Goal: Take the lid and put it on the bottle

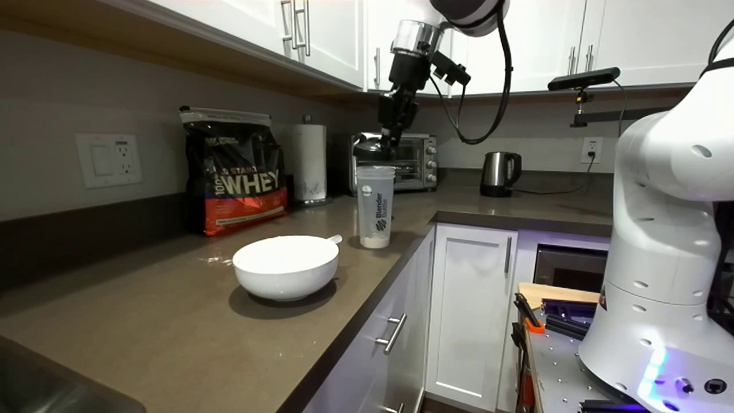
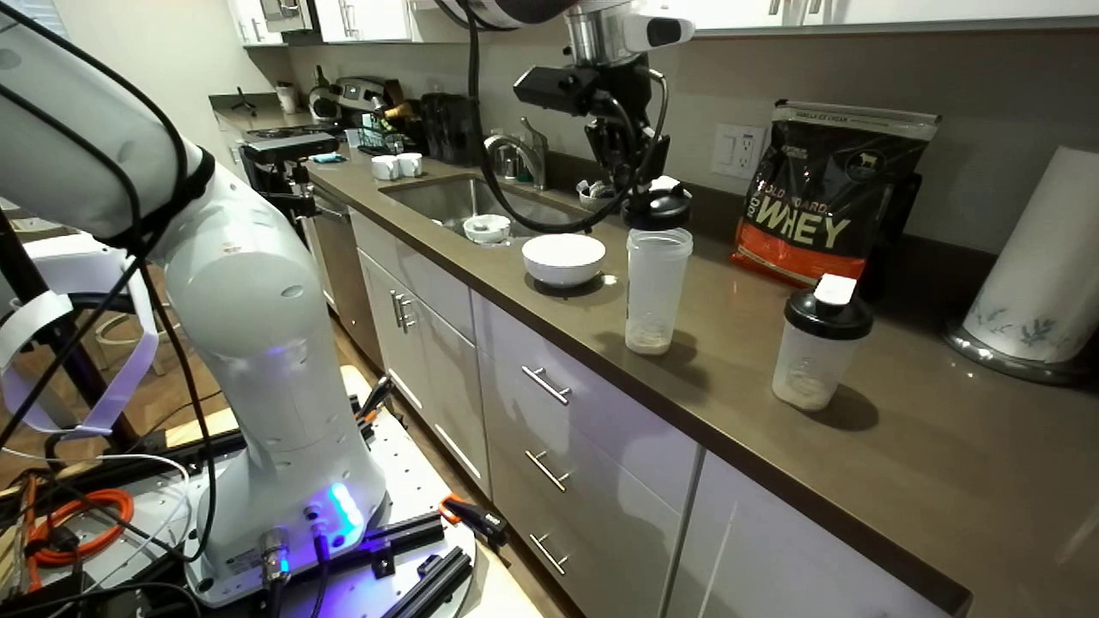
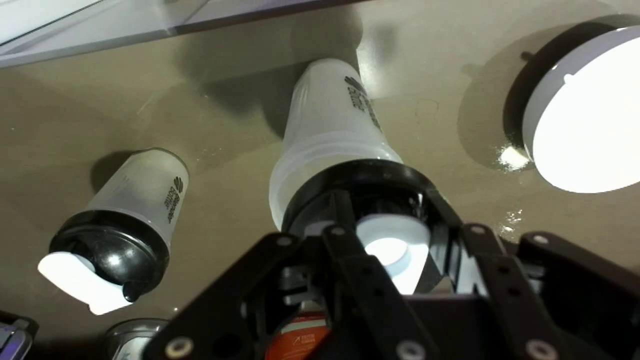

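Note:
The lid (image 1: 367, 149) is a round black cap with a white flap, held just above the open mouth of the bottle (image 1: 375, 206). A small gap shows between them in this exterior view. The lid (image 2: 663, 215) also hangs over the bottle (image 2: 654, 300) in an exterior view. In the wrist view the lid (image 3: 360, 172) covers part of the mouth, off its centre, and the bottle (image 3: 325, 115) stands upright with powder at its bottom. My gripper (image 3: 385, 215) is shut on the lid's top; its fingertips also show in both exterior views (image 1: 387, 142) (image 2: 637, 184).
A shorter shaker bottle (image 2: 811, 360) with its own black lid stands near the bottle. A white bowl (image 1: 287, 269) is on the other side. A whey bag (image 1: 235, 178) and paper-towel roll (image 1: 309, 160) stand by the wall. The counter's edge (image 2: 549, 330) runs close to the bottle.

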Robot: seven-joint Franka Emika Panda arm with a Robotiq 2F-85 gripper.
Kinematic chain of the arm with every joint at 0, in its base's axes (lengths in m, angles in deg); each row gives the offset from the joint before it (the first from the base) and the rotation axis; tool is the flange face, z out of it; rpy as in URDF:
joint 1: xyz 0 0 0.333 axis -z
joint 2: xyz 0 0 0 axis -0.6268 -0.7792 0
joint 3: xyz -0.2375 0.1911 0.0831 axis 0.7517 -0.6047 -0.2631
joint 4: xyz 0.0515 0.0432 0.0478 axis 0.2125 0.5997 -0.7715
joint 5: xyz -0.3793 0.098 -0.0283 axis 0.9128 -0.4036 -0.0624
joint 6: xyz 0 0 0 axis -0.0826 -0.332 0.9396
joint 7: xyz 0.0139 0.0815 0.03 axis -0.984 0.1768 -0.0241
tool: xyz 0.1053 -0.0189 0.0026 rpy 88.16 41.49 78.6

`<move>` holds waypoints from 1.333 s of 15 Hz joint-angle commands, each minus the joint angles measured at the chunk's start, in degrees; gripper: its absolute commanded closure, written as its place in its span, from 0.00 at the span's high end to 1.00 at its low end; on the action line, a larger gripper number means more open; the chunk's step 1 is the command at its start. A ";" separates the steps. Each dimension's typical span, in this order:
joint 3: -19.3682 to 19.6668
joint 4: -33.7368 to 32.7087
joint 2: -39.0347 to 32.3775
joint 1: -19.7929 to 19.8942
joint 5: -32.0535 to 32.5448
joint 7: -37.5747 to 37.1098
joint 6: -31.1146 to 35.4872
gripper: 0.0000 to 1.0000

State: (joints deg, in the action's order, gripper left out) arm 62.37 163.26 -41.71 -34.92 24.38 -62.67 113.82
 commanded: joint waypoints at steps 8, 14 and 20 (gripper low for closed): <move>-0.46 -1.48 -3.04 1.73 -1.54 1.21 -1.52 0.13; -0.39 -1.91 -3.33 2.15 -1.36 1.17 -1.97 0.13; -0.28 -2.56 -4.96 2.03 -1.73 1.41 -1.92 0.13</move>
State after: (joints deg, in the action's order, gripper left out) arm 62.45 162.86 -44.68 -33.62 24.36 -62.67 113.65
